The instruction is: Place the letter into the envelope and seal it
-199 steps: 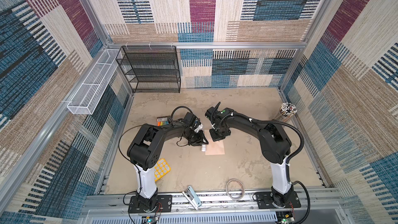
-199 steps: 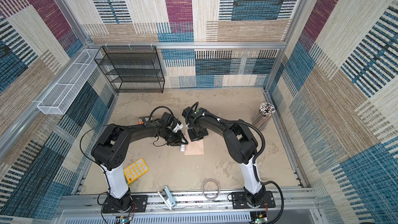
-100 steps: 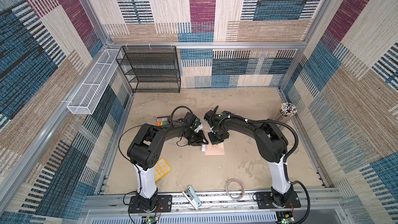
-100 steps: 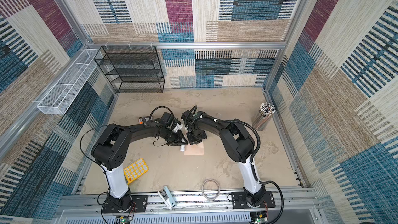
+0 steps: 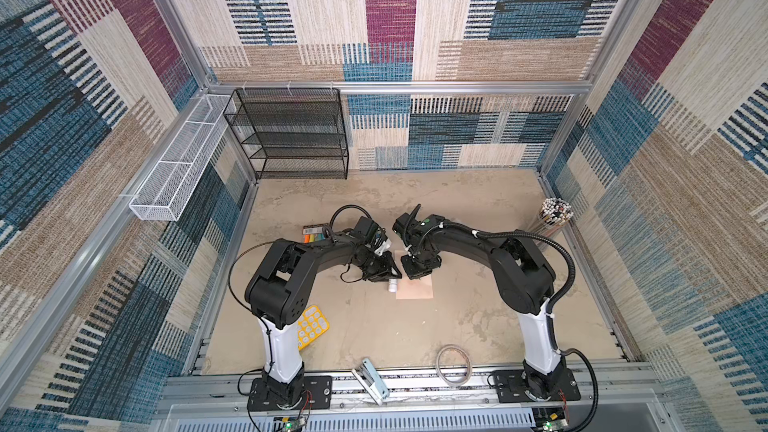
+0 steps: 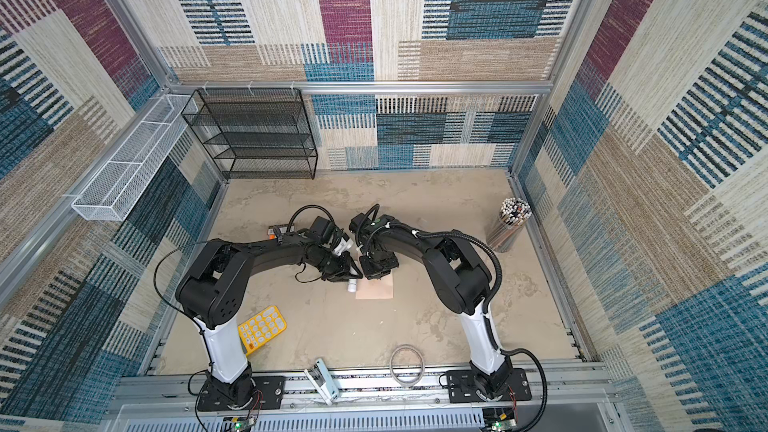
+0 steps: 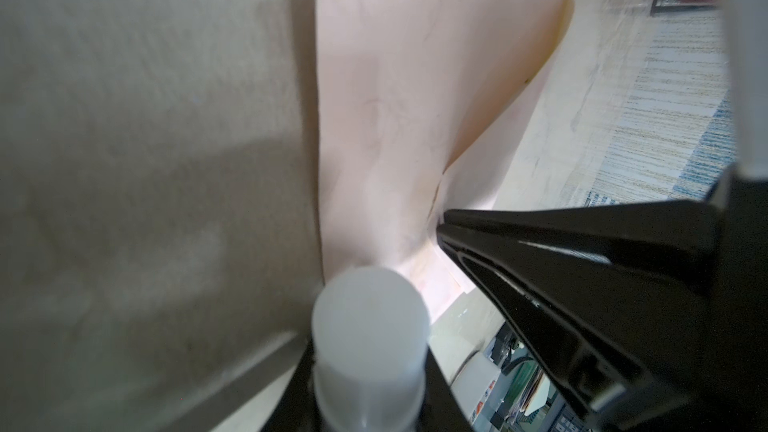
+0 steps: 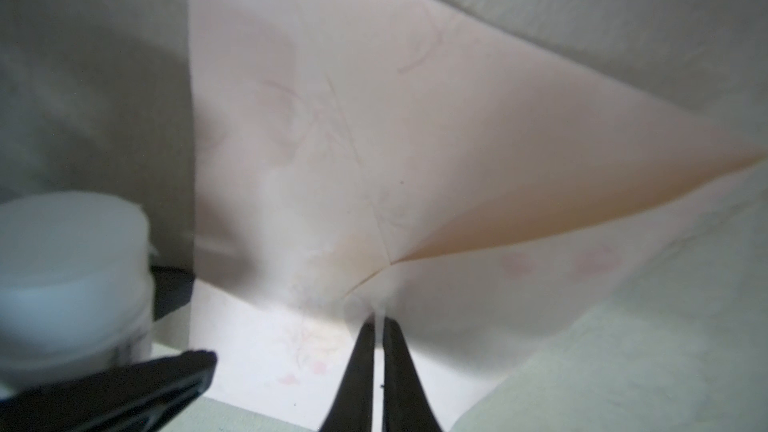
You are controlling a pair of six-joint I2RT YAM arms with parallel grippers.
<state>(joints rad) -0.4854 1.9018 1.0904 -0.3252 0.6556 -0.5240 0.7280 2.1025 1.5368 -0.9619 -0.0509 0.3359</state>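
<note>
We see the envelope [image 5: 417, 290] lying on the table [image 5: 478, 317] mid-scene, pale peach, with its near part uncovered in both top views. The right end effector [image 8: 377, 326] is over its far part. In the right wrist view the 2 black fingers are almost together, with only a thin slit between them. Their tips press on the envelope's flap, which is raised and curved off the body. We see faint pink floral marks on the paper under the flap.

The left end effector [image 5: 390, 276] is just left of the envelope, partly open and clamped on a white cylinder [image 5: 392, 285]. In the left wrist view the cylinder's round end points at the envelope's near-left corner, and the right end effector's 2 black fingers reach to the flap. We cannot tell if the cylinder touches the paper.

We cannot make out the letter in any view, so we cannot say where it is.

Other things:
- A yellow calculator [image 5: 312, 325] is near-left, by the left arm's base.
- A marker set [image 5: 314, 234] is far-left of the end effectors.
- A black mesh shelf [image 5: 299, 135] stands at the far wall.
- A white wire basket [image 5: 178, 162] hangs on the left wall.
- A pencil cup [image 5: 552, 220] stands far-right.
- A wire ring [image 5: 454, 365] and a white stapler-like tool [image 5: 370, 380] are at the near edge.
</note>
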